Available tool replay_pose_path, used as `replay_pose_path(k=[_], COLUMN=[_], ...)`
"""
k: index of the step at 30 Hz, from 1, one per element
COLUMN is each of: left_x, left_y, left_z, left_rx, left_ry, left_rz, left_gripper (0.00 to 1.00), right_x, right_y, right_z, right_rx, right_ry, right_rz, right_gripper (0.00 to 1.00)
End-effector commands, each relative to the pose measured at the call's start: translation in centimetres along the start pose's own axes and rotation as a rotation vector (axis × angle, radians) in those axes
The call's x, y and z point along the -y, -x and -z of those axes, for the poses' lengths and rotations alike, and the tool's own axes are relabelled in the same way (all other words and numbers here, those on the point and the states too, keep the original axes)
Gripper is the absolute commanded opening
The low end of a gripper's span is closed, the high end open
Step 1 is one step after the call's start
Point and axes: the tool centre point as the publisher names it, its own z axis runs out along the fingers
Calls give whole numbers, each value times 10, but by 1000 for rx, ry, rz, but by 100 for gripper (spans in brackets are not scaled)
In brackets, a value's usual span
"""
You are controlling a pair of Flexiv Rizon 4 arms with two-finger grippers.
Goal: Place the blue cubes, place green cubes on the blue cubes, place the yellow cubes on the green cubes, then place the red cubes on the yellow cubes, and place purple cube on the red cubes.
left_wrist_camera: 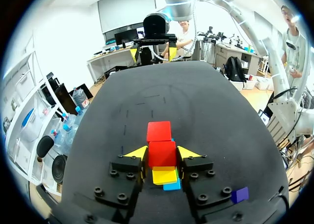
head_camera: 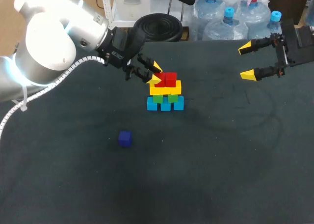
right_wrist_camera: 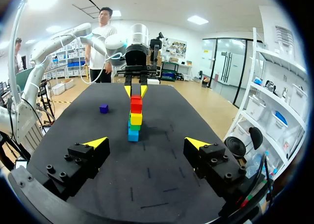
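Dark cloth covers the worktop (head_camera: 221, 175), marked with faint dashes. Head view: the stack (head_camera: 165, 92) already carries blue, green, yellow and 2 red cubes (head_camera: 166, 79); only the purple cube (head_camera: 125, 138), lying alone well apart, seems left to place. Left wrist view: the left hand (left_wrist_camera: 162, 154) pinches the nearer red cube (left_wrist_camera: 162, 150) from both sides atop the yellow layer. Right wrist view: the right hand (right_wrist_camera: 147, 144) gapes wide, holding nothing, well back from the stack.

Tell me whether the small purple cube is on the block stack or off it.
Off. The small purple cube lies alone on the dark table, apart from the block stack topped by red cubes.
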Motion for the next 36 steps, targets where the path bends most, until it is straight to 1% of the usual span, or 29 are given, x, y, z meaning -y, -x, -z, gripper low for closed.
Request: replay_pose_path(k=[1,3,5,8,12,13,15,16,17,18,19,24,25,28,31,36], left_x=[-3,-3,-4,-4,-4,-4,-4,-4,-3,-4,-4,-4,-3,-1,2,5], left_y=[1,1,1,1,1,2,3,3,5,5,6,7,6,1,-6,-16], left_z=[-1,-1,-1,-1,-1,0,3,5,8,10,13,33,36,43,49,49], left_rx=[-5,-5,-5,-6,-6,-5,-5,-4,0,4,10,27,29,30,35,38], left_ry=[-7,-7,-7,-7,-8,-7,-5,-3,4,10,19,64,71,88,95,96], left_rz=[0,-1,0,0,1,2,2,2,-3,-5,-4,-11,-11,-9,-5,7], left_gripper=[37,40,45,48,48,49,58,64,67,56,50,44,35,0,0,0], right_x=[0,0,0,0,0,0,0,0,0,0,0,0,0,0,0,0], right_y=[0,0,0,0,0,0,0,0,0,0,0,0,0,0,0,0], right_z=[-1,-1,-1,-1,-1,-1,-1,-1,-1,-1,-1,-1,-1,-1,-1,-1], right_rx=[1,1,1,1,1,1,1,1,1,1,1,1,1,1,1,1], right_ry=[0,0,0,0,0,0,0,0,0,0,0,0,0,0,0,0], right_rz=[1,1,1,1,1,1,1,1,1,1,1,1,1,1,1,1], right_gripper=[100,100,100,100,100,100,100,100,100,100,100,100,100,100,100,100])
